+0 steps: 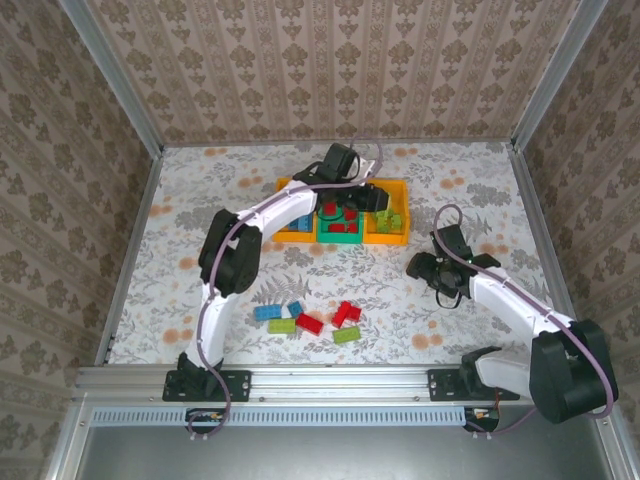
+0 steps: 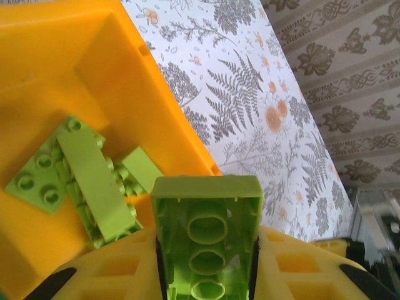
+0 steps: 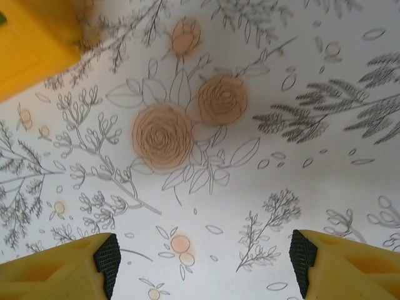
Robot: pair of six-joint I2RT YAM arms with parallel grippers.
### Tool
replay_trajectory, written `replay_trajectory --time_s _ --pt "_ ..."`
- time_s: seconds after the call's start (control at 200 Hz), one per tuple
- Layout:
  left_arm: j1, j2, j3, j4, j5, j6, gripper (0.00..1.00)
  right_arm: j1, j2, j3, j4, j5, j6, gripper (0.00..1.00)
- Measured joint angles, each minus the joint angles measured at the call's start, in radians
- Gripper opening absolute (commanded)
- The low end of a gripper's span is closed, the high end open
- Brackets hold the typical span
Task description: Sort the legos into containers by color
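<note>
Grip of my L gripper (image 2: 207, 265) is clenched on one light-green lego (image 2: 207, 206), pinched btw both yellow fingers (image 2: 119, 272), hollow underside w/ its round tubes facing my wrist cam. It hangs over the edge of the orange-yellow bin (image 2: 169, 119), the right-hand end of the three joined containers at the back of the table (image 1: 200, 200). Inside that bin lies a green pile (image 2: 87, 181) of same-colour bricks, some flat, some tilted on each other. Next to it, the green bin (image 1: 340, 238) in the middle holds red pieces; what's in the far-left bin I can't tell, my L arm covers most of it. My R gripper (image 3: 203, 265) is released, fingers (image 3: 75, 269) spread wide w/ nothing btw them, hovering above bare floral cloth, just right of the containers and apart from them. Well away, near my bases, loose legos (image 1: 309, 322) sit on the table in a small scatter: two blue, three red, two light green, none touching either gripper.
</note>
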Motion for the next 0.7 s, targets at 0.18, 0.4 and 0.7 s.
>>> replay_trajectory --time_s 0.18,0.4,0.7 --pt "0.011 0.068 0.059 -0.009 -0.008 -0.043 0.47 0.020 0.000 -0.027 0.013 -0.012 0.035 0.75" --pt "0.020 0.073 0.077 0.033 -0.001 -0.130 0.80 0.040 -0.002 -0.053 0.038 -0.017 0.071 0.75" --pt "0.020 0.033 0.028 0.089 -0.017 -0.150 1.00 0.108 -0.006 -0.054 0.042 -0.014 0.087 0.75"
